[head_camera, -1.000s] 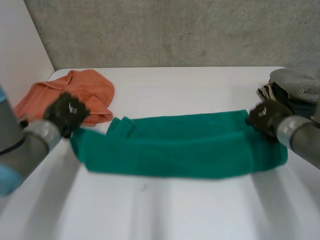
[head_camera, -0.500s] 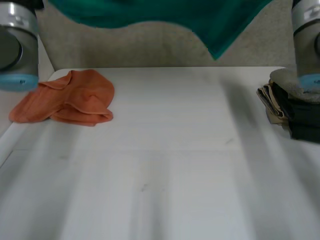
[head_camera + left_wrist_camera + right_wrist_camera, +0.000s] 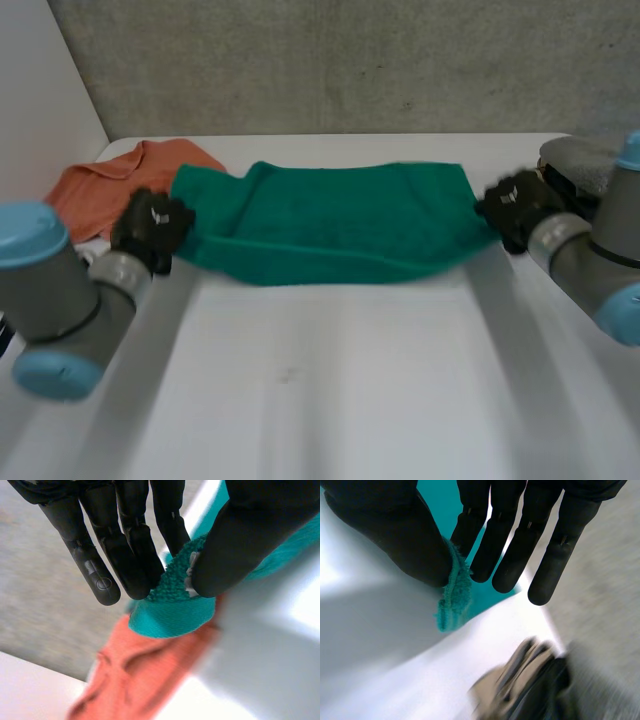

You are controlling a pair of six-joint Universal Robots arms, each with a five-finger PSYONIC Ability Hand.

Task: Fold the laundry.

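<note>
A green towel (image 3: 330, 222) hangs stretched between my two hands over the far half of the table. My left hand (image 3: 150, 228) pinches its left corner; in the left wrist view the green towel (image 3: 172, 607) is caught between the thumb and straight fingers (image 3: 137, 555). My right hand (image 3: 515, 205) pinches the right corner. The right wrist view shows the towel's edge (image 3: 454, 597) squeezed between the thumb and fingers (image 3: 520, 545).
An orange cloth (image 3: 95, 185) lies crumpled at the far left of the white table (image 3: 350, 390), partly behind the towel. A pile of folded dark and tan laundry (image 3: 580, 170) stands at the far right, near my right hand.
The towel was lifted high above the table half a second ago. It has now come back down, held narrower and farther back than a second ago.
</note>
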